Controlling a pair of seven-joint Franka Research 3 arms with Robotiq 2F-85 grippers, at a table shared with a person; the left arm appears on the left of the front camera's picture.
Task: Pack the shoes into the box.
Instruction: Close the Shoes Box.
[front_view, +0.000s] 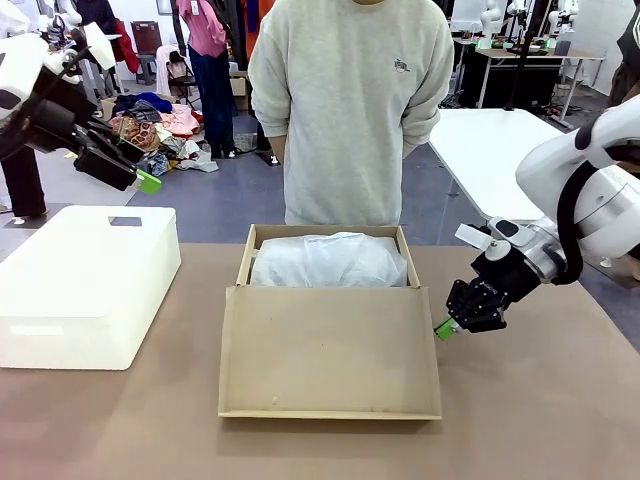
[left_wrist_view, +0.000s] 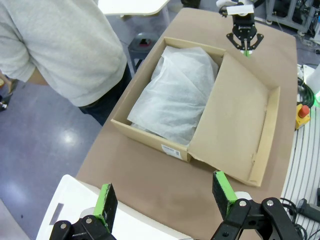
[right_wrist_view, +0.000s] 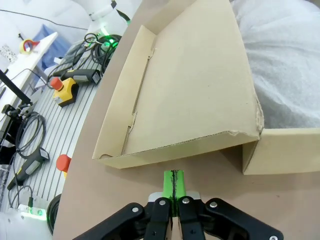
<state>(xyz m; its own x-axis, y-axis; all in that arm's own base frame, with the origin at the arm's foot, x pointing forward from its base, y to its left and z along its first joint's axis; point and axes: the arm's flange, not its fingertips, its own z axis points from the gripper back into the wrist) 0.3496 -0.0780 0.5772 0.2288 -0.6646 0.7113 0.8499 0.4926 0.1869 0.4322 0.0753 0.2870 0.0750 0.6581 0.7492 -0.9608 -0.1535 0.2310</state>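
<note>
Closest to me is the flap lid (front_view: 330, 350) of the box (front_view: 243, 265), folded open and sloping down toward the brown table (front_view: 540, 420) with its inner side facing up and its raised edges pointing toward the robot's side.

Working from the left, the left gripper (left_wrist_view: 163, 189) hangs high above the table's left end with its jaws spread wide and nothing between the green pads. Through its wrist camera I look down on the corner of the white bin (front_view: 70, 320) and, farther off, the box. The bin sits on the left part of the table, well apart from the box.

The box stands in the middle of the table, lid open, its far wall next to the person (front_view: 350, 110) in a grey sweatshirt who stands at the far edge. White tissue paper (front_view: 325, 262) fills the box in a rumpled mound that rises to about the rim. What lies under the paper I cannot tell.

On the right, the right gripper (front_view: 445, 329) points down at the table just beside the corner where the lid joins the box. Its green pads are pressed tight together and grip nothing. Whether the tip touches the tabletop I cannot tell.
</note>
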